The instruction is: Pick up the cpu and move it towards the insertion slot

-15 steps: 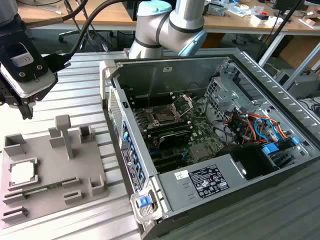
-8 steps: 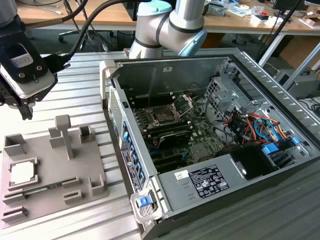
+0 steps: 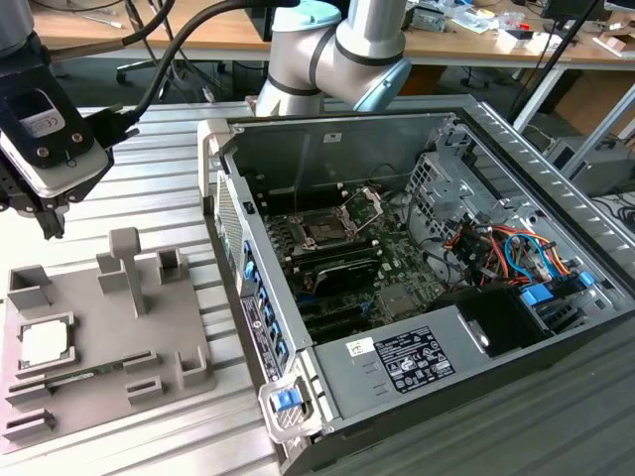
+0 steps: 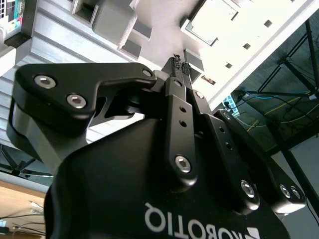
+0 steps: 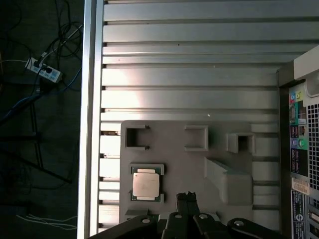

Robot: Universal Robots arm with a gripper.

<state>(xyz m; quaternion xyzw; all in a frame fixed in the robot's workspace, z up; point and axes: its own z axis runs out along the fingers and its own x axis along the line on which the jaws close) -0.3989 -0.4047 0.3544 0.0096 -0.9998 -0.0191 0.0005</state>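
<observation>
The cpu (image 3: 45, 344) is a silvery square chip lying flat in a pocket of the grey holder block (image 3: 109, 337) at the exterior view's left. It also shows in both wrist views, cpu (image 5: 147, 184) and cpu (image 4: 212, 20). My gripper (image 3: 48, 220) hangs above the block, apart from the chip and off to one side of it. Its two fingertips press together, so the gripper (image 5: 187, 195) is shut with nothing held, as the gripper (image 4: 179, 63) confirms. The insertion slot (image 3: 322, 230) sits inside the open computer case, its metal frame raised.
The open computer case (image 3: 417, 248) fills the exterior view's right, its side wall (image 3: 248, 288) standing between the block and the board. The block has raised posts (image 3: 127, 263) and a green memory stick (image 3: 74, 375). The ribbed metal table (image 5: 189, 64) ends at an edge (image 5: 92, 124).
</observation>
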